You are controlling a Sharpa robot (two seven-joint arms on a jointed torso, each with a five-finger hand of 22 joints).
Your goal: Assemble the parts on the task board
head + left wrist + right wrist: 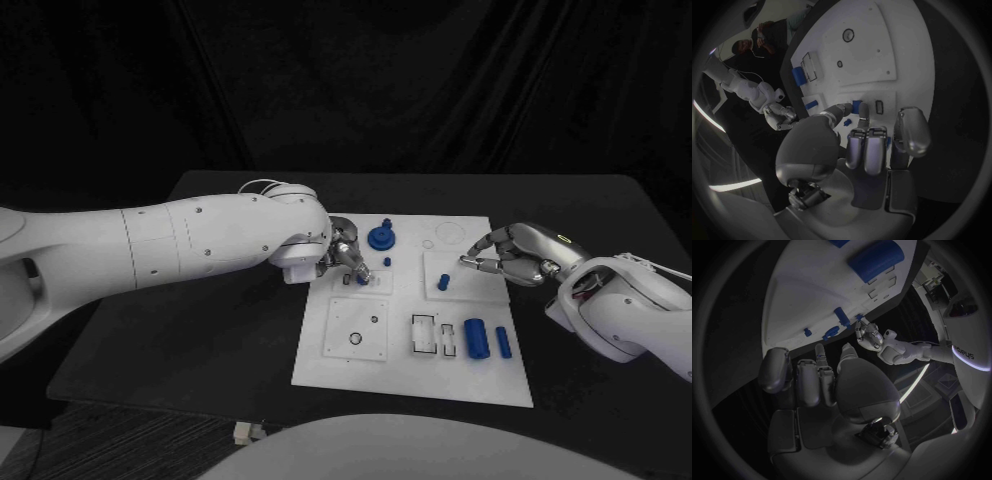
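The white task board (411,365) lies in the middle of the table. My left hand (343,256) is over its far left corner, and thumb and a finger pinch a small blue part (857,106) standing on the board. A blue knob (381,238) and a small blue peg (389,262) stand just beside that hand. My right hand (505,258) hovers over the board's far right part, fingers nearly closed and holding nothing. A short blue piece (444,282) sits just below its fingertips. A thick blue cylinder (475,337) and a slim blue bar (502,341) lie near the board's near right side.
The board has a square plate with round holes (358,328) at its near left and rectangular slots (423,335) beside the cylinder. Bare black table (202,340) stretches to the left, under my left arm, and in front of the board.
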